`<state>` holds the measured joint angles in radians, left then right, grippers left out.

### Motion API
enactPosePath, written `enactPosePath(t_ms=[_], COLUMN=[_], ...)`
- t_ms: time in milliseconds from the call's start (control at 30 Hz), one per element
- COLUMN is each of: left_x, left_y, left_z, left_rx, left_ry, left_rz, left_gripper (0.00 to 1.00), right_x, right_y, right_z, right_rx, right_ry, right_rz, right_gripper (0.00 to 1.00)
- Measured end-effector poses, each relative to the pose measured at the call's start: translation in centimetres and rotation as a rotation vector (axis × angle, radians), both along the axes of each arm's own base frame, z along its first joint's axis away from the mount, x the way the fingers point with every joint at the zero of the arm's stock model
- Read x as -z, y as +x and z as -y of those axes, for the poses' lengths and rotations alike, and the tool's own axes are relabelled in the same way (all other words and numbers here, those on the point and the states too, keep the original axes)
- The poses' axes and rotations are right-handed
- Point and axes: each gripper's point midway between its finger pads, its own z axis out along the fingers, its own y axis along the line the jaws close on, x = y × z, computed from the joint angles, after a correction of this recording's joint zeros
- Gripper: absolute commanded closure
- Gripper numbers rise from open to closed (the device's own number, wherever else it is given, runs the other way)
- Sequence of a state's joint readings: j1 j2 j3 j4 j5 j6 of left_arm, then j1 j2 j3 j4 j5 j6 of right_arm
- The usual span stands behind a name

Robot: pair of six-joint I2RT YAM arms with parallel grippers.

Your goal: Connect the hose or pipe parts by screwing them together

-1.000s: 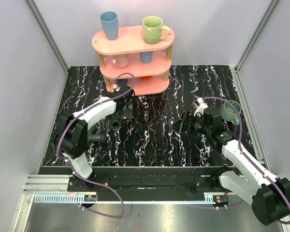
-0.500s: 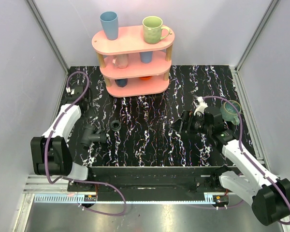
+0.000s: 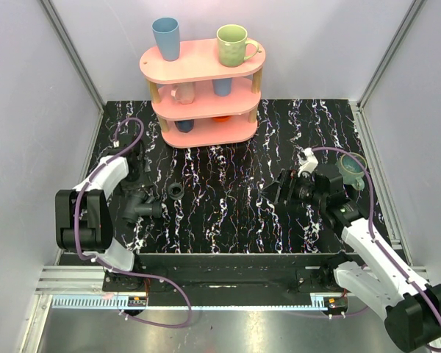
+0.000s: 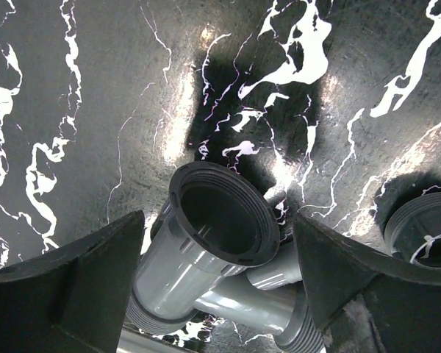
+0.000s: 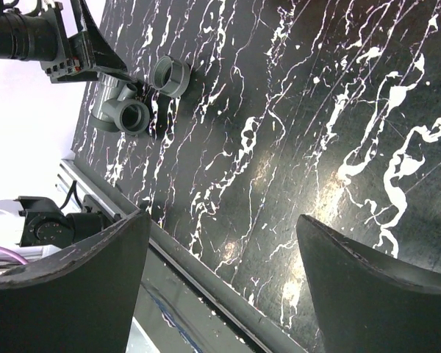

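One tee fitting [image 3: 138,207] overhead; left wrist shows bore [image 4: 222,219].

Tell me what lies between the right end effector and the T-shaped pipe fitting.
Bare marbled tabletop for most of it, then one small loose ring fitting lying close beside the T-shaped fitting. The top external view shows this.

Left wrist view's bottom edge cuts off the pipe tee [image 4: 173,268].
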<state>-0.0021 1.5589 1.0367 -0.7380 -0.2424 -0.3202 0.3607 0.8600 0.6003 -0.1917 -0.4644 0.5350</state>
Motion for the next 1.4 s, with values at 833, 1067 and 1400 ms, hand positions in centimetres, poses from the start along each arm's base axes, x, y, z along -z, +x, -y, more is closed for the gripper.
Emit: enactPosePath(t_ms=[833,1067,1400], left_x=[-1.8,-3.1,-11.9], left_y=[-3.1,-4.7,-5.9], left_z=[4.6,10.0,20.4], left_rx=[0.136,0.288,0.560], left_ry=[-0.130,-0.213,-0.499], left_rz=[0.082,0.099,0.283], left_gripper=[1.00,1.00,1.00], right_x=[-0.5,-0.5,-1.6], right_y=[-1.3,-1.3,-1.1], right_z=[0.7,0.6,0.4], right_rx=[-0.001,0.005,0.007], right_ry=[-0.022,-0.011,0.010], right_rz=[0.001,-0.012,0.000], right_gripper=[0.10,0.10,0.10])
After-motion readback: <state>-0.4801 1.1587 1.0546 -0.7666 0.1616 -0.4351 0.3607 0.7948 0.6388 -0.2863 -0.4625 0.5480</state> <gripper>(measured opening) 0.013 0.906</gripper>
